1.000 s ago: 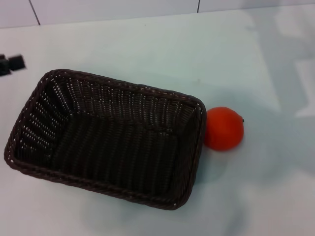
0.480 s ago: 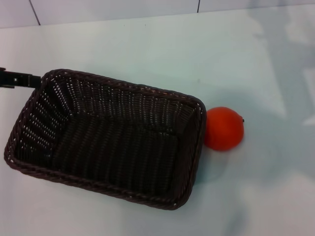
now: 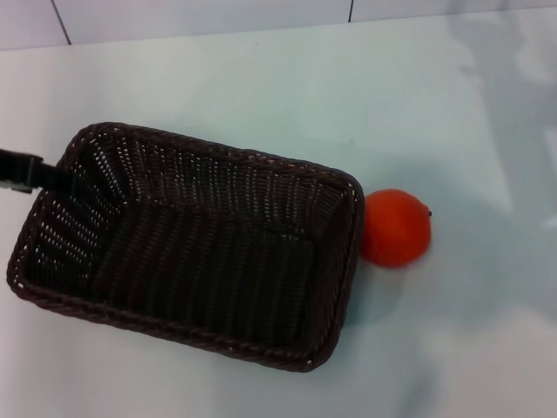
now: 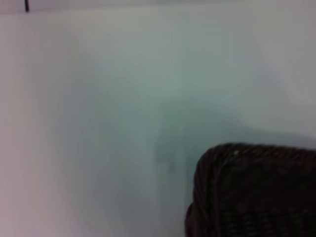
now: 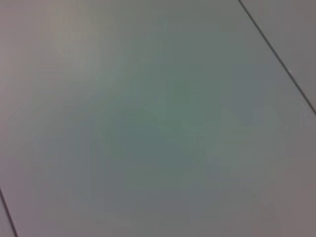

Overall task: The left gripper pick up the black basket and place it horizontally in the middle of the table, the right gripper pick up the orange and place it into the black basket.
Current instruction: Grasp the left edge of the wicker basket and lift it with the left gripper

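The black basket lies empty on the table, left of centre, slightly turned. One corner of it shows in the left wrist view. The orange sits on the table touching the basket's right end, outside it. A black finger tip of my left gripper pokes in from the left edge, reaching over the basket's far left rim; only that tip shows. My right gripper is out of view.
The table's far edge meets a pale tiled wall at the back. The right wrist view shows only a grey tiled surface.
My left gripper's tip has come in from the left edge and moved down toward the basket's left rim. The basket and the orange have not moved.
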`<state>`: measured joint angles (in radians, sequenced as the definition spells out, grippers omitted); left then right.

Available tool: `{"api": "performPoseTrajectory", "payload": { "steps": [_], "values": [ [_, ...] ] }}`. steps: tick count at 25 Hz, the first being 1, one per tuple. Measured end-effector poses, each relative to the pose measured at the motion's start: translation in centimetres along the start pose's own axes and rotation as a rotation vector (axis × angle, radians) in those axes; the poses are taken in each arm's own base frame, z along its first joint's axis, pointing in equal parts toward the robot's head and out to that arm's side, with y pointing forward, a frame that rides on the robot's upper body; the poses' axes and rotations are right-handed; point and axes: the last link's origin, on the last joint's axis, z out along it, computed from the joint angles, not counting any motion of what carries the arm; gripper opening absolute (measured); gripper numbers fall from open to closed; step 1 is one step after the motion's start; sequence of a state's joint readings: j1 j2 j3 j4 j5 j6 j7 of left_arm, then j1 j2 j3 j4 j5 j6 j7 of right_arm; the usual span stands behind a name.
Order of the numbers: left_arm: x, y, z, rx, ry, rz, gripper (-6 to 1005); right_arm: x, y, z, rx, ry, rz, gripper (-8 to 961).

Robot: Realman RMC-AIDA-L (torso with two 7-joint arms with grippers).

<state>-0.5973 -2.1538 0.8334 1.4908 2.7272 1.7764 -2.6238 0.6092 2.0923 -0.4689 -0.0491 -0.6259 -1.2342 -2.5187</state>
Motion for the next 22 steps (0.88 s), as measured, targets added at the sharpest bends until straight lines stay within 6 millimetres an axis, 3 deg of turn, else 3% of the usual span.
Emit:
{"api": "performPoseTrajectory", "payload": {
  "steps": [7,17,22],
  "values": [
    [-0.2,0.6,2.0,0.049,-0.077,0.032,730,-0.2,0.3,-0.1,-0.014,-0.014,0.000,776],
    [-0.9,0.1,2.7,0.054,-0.095,-0.017,723,-0.3,0.4,-0.2,-0.021,-0.022,0.002,776],
    [-1.0,0.2,2.8,0.050,-0.087,-0.016,561,-0.5,0.6,-0.3,-0.031,-0.035,0.002,776]
  ]
}}
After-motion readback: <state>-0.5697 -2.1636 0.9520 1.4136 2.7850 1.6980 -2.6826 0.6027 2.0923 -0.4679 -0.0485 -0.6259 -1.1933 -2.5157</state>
